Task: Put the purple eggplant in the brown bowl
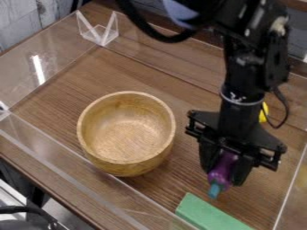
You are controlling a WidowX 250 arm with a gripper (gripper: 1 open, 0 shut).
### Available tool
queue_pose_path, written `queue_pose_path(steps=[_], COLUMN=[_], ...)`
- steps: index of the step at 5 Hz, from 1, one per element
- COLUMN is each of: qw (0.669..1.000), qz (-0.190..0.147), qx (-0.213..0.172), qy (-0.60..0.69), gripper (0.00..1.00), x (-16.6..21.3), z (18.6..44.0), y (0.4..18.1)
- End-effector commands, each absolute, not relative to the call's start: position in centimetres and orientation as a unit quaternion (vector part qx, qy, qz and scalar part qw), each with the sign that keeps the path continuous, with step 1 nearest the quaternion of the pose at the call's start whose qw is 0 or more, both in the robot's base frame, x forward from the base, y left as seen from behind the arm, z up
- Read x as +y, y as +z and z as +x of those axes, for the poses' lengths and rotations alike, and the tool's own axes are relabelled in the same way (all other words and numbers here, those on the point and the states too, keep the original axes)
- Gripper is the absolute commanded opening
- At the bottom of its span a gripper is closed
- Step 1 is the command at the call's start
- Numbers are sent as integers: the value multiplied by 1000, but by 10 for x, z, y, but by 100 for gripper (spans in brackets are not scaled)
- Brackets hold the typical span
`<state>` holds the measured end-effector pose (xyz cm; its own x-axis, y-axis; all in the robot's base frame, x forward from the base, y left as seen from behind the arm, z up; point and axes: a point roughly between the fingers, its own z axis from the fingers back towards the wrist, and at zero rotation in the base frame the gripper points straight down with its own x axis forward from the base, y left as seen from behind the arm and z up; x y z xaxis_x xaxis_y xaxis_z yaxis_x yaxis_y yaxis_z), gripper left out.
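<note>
Gripper (pixel 229 171) pointed straight down, fingers clamped narrow on the purple eggplant (pixel 221 173). Eggplant is held upright between the fingers, purple body pinched at mid-length, teal stem end hanging out below the fingertips, clear of the tabletop. Directly underneath and slightly toward the camera, a flat green block (pixel 223 214) is seen on the wooden table (pixel 156 76). The brown bowl (pixel 126 131) sits to the left of the gripper, near but apart, nothing in it. Whole area is enclosed by a clear plastic wall (pixel 48 54).
</note>
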<state>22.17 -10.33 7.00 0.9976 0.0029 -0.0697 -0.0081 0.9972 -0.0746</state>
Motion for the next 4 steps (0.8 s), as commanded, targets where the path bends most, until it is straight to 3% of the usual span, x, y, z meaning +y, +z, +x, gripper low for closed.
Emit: queue_pose_path(steps=[1, 2, 4], qw=[999, 999, 998], qz=[-43, -38, -28], qx=[6, 1, 6], qy=[13, 29, 56], gripper=[0, 0, 0], x=[-95, -71, 7], z=[223, 221, 222], y=[94, 106, 108])
